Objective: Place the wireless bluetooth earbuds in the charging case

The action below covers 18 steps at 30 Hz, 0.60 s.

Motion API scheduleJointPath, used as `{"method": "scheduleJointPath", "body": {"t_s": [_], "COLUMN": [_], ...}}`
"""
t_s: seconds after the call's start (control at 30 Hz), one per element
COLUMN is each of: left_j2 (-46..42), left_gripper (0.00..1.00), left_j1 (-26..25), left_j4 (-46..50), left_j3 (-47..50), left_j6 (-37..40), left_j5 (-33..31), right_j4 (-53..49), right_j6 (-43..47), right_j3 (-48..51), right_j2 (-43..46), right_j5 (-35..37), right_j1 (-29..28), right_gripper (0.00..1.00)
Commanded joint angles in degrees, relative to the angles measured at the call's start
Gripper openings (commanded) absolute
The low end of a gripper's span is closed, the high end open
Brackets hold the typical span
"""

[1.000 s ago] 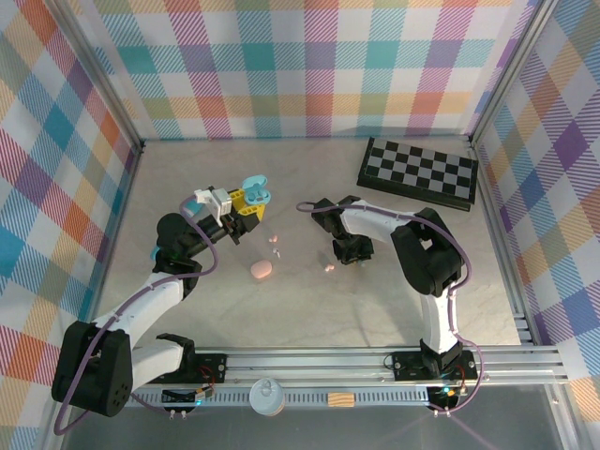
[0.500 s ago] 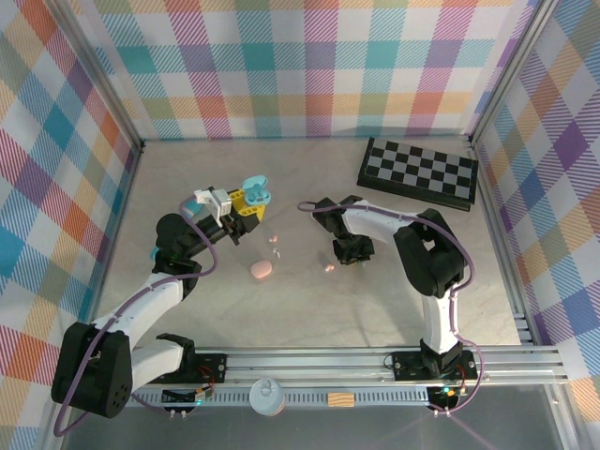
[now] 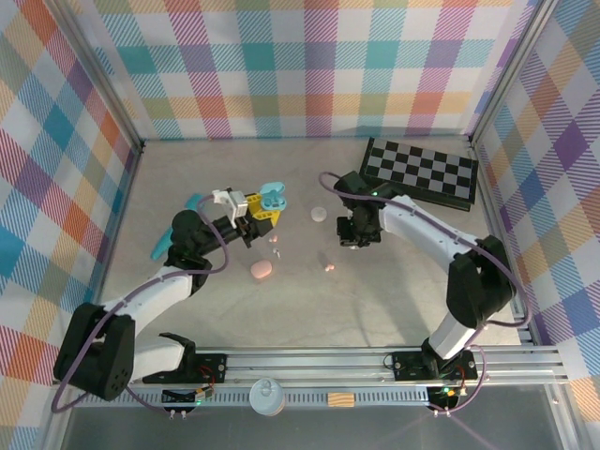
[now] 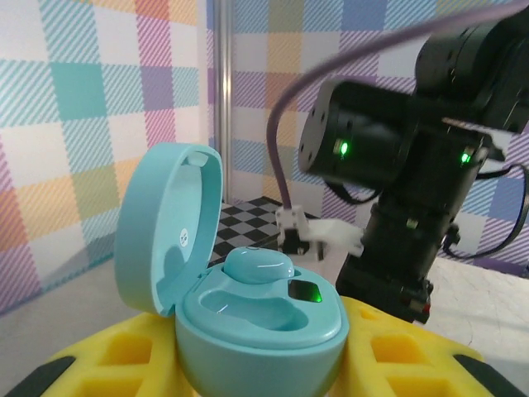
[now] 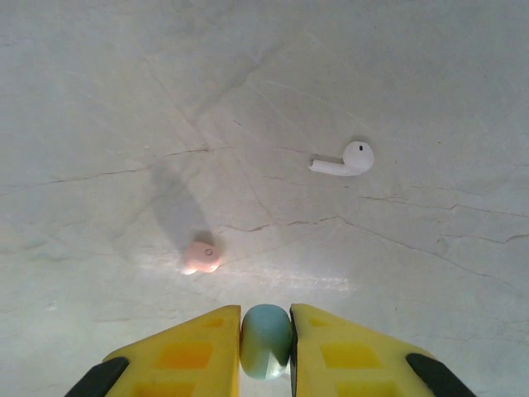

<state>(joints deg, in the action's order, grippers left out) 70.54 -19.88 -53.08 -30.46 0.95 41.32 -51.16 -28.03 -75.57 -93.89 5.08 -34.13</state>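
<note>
Marble-look bench inside plaid walls: nearest the arm bases, a pink case (image 3: 262,270) and loose pink earbuds (image 3: 328,268) lie unpacked. At mid-bench the left gripper (image 3: 255,214) clamps an open teal charging case (image 4: 256,318), with a first teal earbud (image 4: 258,266) already seated and the neighbouring socket empty. To its right and apart from it, the right gripper (image 5: 264,331) pinches the second teal earbud (image 5: 266,346) between yellow fingers above the bench, with a white earbud (image 5: 343,160) lying beyond. The teal set looks half done; that bud has yet to reach the case. A chessboard (image 3: 419,172) sits farthest back.
</note>
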Motion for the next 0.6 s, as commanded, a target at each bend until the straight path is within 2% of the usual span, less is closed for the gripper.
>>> {"method": "scheduleJointPath", "body": {"t_s": [0.0, 0.17, 0.57], "left_j2": [3.36, 8.19, 16.65], "left_gripper": [0.32, 0.32, 0.30], "left_j1": [-2.38, -4.09, -8.90], "left_j4": [-4.66, -7.69, -11.52], "left_j3": [-3.10, -5.07, -7.01], "left_j6": [1.43, 1.38, 2.44], "left_j5": [-0.25, -0.95, -3.79], "right_j4": [-2.57, -4.60, 1.40], "right_j6": [0.55, 0.70, -2.00], "right_j3": [-2.76, -5.19, -6.60], "right_j2": [1.87, 4.78, 12.10], "right_j5": [-4.01, -5.62, -20.52], "right_j1": [0.38, 1.03, 3.49], "right_gripper": [0.20, 0.21, 0.21]}}
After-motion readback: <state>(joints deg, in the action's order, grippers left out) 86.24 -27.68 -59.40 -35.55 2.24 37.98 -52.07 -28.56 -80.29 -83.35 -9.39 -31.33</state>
